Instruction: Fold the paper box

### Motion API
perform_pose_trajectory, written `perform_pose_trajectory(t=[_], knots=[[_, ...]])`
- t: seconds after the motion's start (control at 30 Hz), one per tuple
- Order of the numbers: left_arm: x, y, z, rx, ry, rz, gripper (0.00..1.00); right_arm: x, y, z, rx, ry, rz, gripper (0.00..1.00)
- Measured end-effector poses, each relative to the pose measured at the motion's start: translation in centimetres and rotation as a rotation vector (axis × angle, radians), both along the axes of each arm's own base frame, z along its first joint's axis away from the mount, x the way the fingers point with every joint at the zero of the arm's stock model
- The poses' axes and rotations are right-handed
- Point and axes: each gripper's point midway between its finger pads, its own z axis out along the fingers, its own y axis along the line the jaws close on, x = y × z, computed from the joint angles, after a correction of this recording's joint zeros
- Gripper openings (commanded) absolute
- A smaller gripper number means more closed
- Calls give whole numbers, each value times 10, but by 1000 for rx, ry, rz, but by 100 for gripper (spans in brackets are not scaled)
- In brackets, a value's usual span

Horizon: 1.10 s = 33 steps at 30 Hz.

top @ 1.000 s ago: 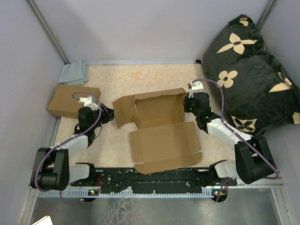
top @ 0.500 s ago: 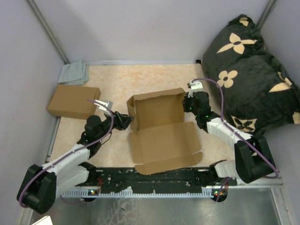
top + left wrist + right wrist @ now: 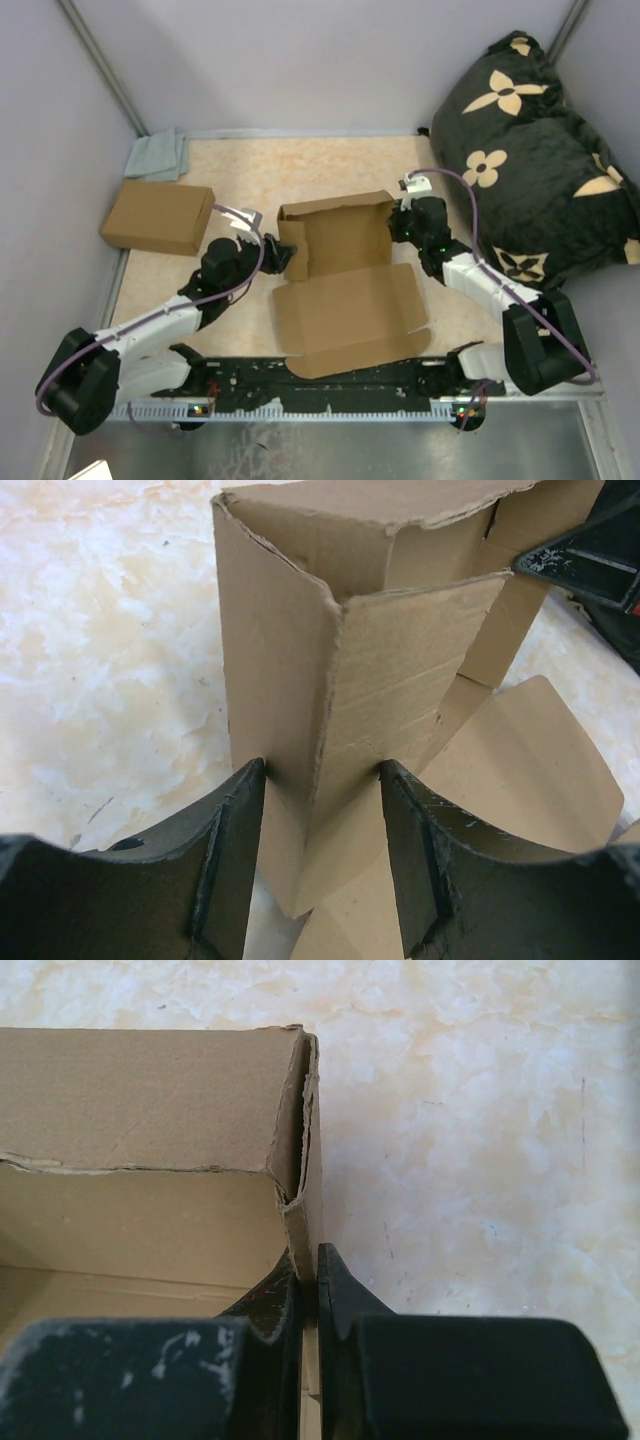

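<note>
From above, the paper box (image 3: 345, 272) lies mid-table (image 3: 300, 165) between the two arms, its far half stood up into walls and its near panel flat toward the bases. The right gripper (image 3: 398, 216) is pinched on the right wall, likely to steady the box while the other side is formed. The left gripper (image 3: 284, 255) is spread at the left front corner, where a side flap is turned in. A second box (image 3: 158, 217) sits well apart at the left, a cloth (image 3: 158, 155) lies in the far corner, and a pillow (image 3: 530, 140) crowds the right edge just beyond the right arm, so room to swing is better on the left and toward the back. In the left wrist view the fingers (image 3: 225, 860) stand on either side of a folded upright corner of cardboard, very close to it; whether the pads press it I cannot tell. The flap's fold runs straight up between them, and the flat panel shows below at the right. In the right wrist view the fingers (image 3: 340, 1290) are pressed together on the thin wall just below its top corner, where a tab tucks inside; bare table lies open to the right of that edge.
</note>
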Motion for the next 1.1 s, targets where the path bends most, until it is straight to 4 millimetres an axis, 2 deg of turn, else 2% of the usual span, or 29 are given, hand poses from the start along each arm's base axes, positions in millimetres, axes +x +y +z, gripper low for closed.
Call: perform_pose_trajectory(t=[0.3,0.4,0.6,0.67,0.7,0.8,0.97,1.1], knots=[[19,-6,-5,110,35,123,54,-17,-1,-1,35,-7,11,0],[25,-5,-10,160,50,182,48,-25,0,-2,43,-8,15,0],[32,0,-24,277,77,293,23,-37,2,-1,36,-23,1,0],[34,3,-29,325,86,330,3,-40,4,0,29,-25,-7,0],[36,5,-32,349,92,351,0,-42,5,-1,24,-24,-13,0],[41,11,-36,426,107,438,0,-44,6,-1,23,-20,-34,0],[50,7,-30,518,134,602,0,-43,2,-2,49,-3,-103,1],[46,7,-32,551,146,708,0,-44,3,-2,71,14,-129,2]])
